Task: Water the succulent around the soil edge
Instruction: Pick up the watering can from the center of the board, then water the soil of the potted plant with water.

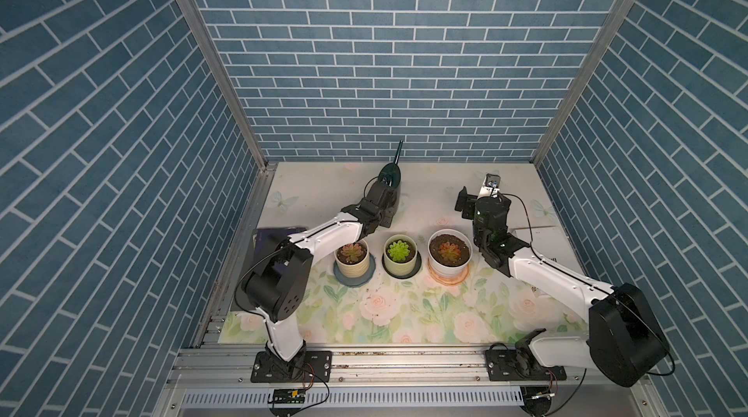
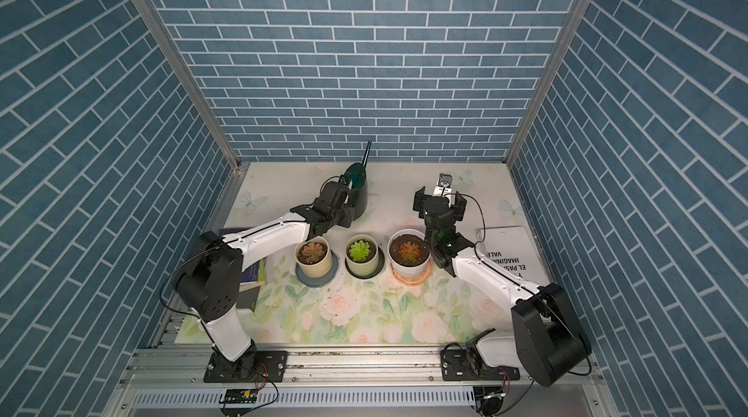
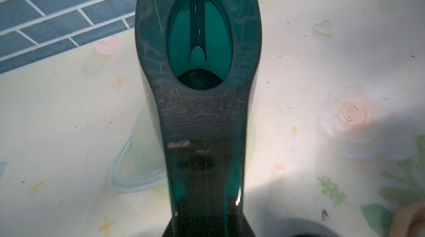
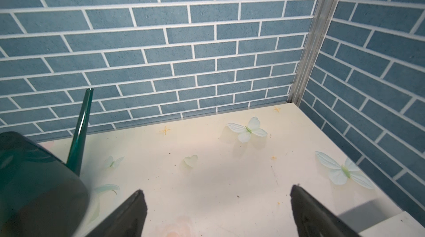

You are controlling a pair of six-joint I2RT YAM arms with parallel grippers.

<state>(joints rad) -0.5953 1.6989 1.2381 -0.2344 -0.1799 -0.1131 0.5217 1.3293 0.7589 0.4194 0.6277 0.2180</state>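
Observation:
A dark green translucent watering can (image 1: 392, 182) (image 2: 357, 188) is held over the table at the back, its thin spout (image 4: 81, 130) pointing up toward the back wall. My left gripper (image 1: 380, 194) (image 3: 207, 222) is shut on the can's handle (image 3: 202, 155). In front stand three potted succulents in soil: a reddish one (image 1: 351, 252) in a beige pot, a bright green one (image 1: 398, 249) in a pale green pot, and an orange-red one (image 1: 448, 251) in a white pot (image 1: 449, 269). My right gripper (image 2: 440, 202) (image 4: 217, 189) hangs open over bare table behind the white pot.
Each pot stands on a saucer. Dark books (image 2: 253, 269) lie at the left edge under my left arm. A white book (image 2: 510, 251) lies at the right edge beside my right arm. Brick-patterned walls (image 1: 364, 71) close in the back and sides.

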